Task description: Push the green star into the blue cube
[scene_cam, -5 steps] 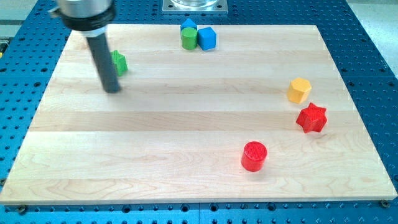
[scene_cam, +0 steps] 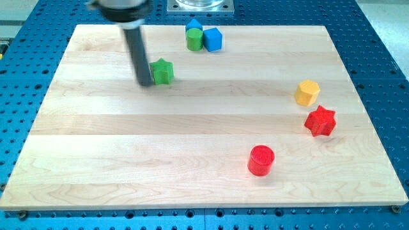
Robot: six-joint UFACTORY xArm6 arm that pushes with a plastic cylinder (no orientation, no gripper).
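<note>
Our rod comes down from the view's top left, its wide dark collar cut off by the top edge, and leans slightly so that my tip [scene_cam: 145,84] rests on the wooden board [scene_cam: 192,128] just at the left side of the green star [scene_cam: 162,71], touching it or nearly so; we cannot tell which. We carry no claw, so there is nothing to hold open or closed. The green star sits in the upper left part of the board, well apart from the blue cube [scene_cam: 213,39], which stands near the top edge to its upper right. Touching the cube's left side is a green cylinder [scene_cam: 193,39], and behind that a second blue block [scene_cam: 193,25] is partly hidden, its shape unclear. On the right stand a yellow hexagonal block [scene_cam: 307,92] and a red star [scene_cam: 320,121], with a red cylinder [scene_cam: 261,160] lower down.
</note>
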